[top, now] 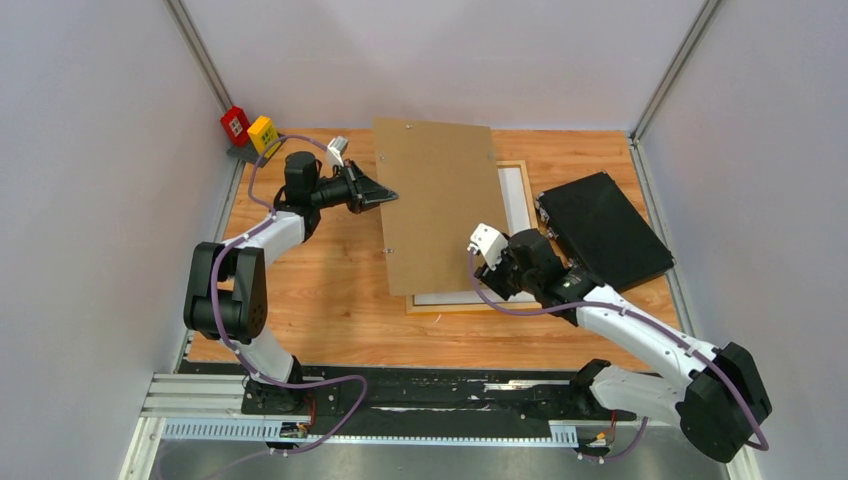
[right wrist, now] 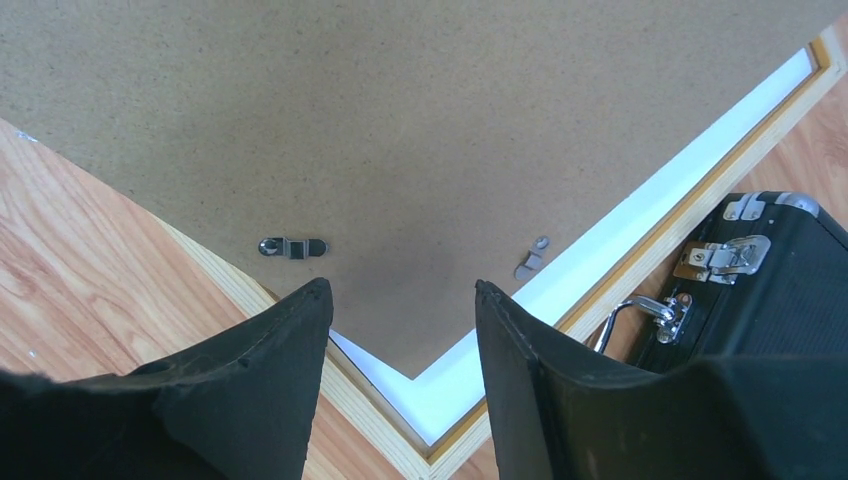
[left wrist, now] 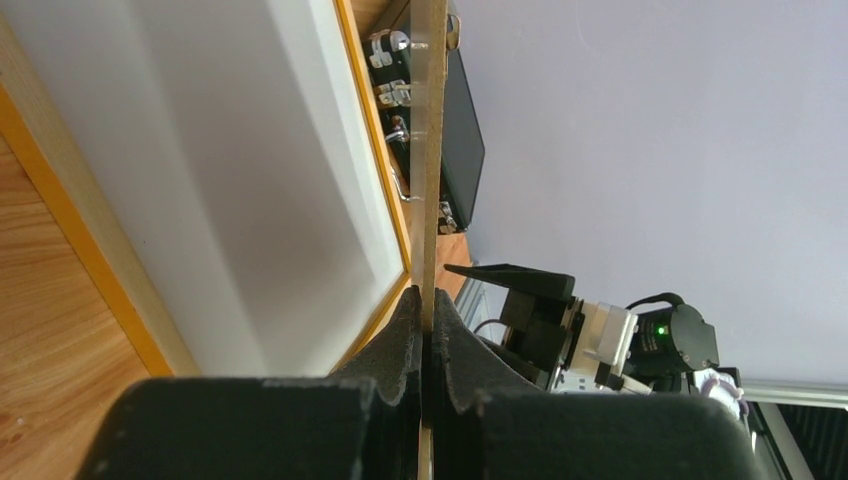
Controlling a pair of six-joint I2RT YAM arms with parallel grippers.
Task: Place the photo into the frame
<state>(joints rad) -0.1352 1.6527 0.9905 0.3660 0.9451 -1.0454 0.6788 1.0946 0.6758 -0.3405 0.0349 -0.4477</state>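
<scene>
Left claw (left wrist: 424, 335) is clenched on the panel's (top: 440, 200) edge, holding it raised over the frame (top: 450, 305). Right claw (right wrist: 400, 290) hangs released above the panel's corner. Beneath both claws the photo (top: 517, 200) seemingly lies white-back-up inside the frame. Left to do: seat the panel.

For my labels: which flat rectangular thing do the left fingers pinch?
The brown hardboard panel, gripped at its edge; the wooden frame and black case lie ungripped.

panel (right wrist: 400, 120): matt brown hardboard | frame (right wrist: 385, 420): light wood | clips (right wrist: 292, 247): metal
</scene>
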